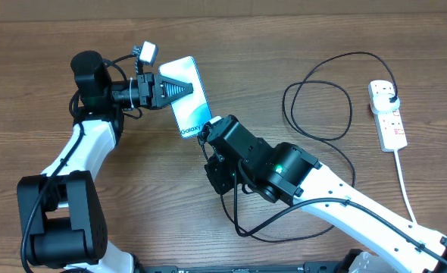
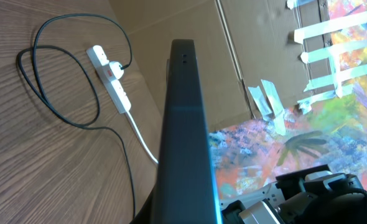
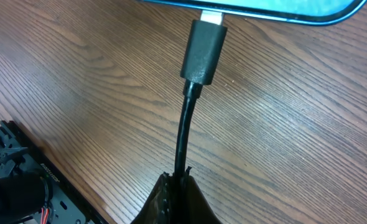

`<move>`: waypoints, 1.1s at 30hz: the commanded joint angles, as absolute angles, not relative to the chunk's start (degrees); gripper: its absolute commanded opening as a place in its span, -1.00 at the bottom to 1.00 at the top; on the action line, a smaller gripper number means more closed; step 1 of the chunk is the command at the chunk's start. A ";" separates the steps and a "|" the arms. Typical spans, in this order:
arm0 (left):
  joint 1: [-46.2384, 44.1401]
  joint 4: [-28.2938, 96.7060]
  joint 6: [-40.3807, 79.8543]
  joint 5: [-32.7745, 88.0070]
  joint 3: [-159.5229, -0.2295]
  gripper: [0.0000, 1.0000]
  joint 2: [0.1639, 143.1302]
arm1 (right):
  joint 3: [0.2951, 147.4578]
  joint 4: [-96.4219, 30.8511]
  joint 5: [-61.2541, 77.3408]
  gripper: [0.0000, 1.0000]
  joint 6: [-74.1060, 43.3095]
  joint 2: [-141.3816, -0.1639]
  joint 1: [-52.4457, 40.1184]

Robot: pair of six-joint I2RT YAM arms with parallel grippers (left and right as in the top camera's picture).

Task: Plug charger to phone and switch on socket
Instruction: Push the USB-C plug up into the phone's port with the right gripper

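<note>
The phone (image 1: 187,92), its light blue screen lit, is tilted up off the table with my left gripper (image 1: 176,89) shut on its long side. In the left wrist view the phone (image 2: 183,137) shows edge-on. My right gripper (image 3: 180,183) is shut on the charger cable just behind its small black connector (image 3: 203,53). The connector's metal tip meets the phone's bottom edge (image 3: 264,9), with a little metal showing. The charger (image 1: 318,98) loops across the table to a white plug seated in the white socket (image 1: 388,114) at the far right.
The socket's white cord (image 1: 405,182) runs toward the front right edge. My right arm (image 1: 284,171) lies across the middle of the table. A cardboard wall (image 2: 190,25) and a colourful painted sheet (image 2: 333,124) stand behind the table.
</note>
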State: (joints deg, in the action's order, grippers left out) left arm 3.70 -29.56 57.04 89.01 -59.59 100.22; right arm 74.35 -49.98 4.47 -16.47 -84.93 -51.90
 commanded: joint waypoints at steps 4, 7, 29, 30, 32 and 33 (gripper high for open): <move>2.55 -29.76 58.61 90.54 -60.86 -0.92 100.03 | 75.18 -49.01 -0.38 -0.92 -16.03 -84.95 -52.01; 1.78 -29.76 58.74 90.54 -60.86 -0.92 100.03 | 75.18 -47.70 -2.11 -0.92 -16.01 -84.95 -52.01; 0.82 -29.80 56.99 90.52 -60.86 -0.92 100.03 | 74.96 -46.41 2.87 -0.50 -16.73 -84.97 -52.03; 0.82 -29.80 56.97 90.52 -60.86 -0.92 100.03 | 74.96 -46.24 2.04 -0.51 -16.73 -85.01 -52.03; 0.82 -29.80 56.99 90.52 -60.86 -0.92 100.03 | 74.96 -45.56 -1.61 -0.51 -16.73 -85.06 -52.03; 0.80 -29.80 56.99 90.54 -60.86 -0.92 100.03 | 74.96 -45.25 -2.24 -0.51 -16.71 -85.10 -52.03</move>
State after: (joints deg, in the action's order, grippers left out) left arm 0.78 -29.56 58.08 88.99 -60.05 100.22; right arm 74.35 -46.33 1.87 -16.49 -84.95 -52.16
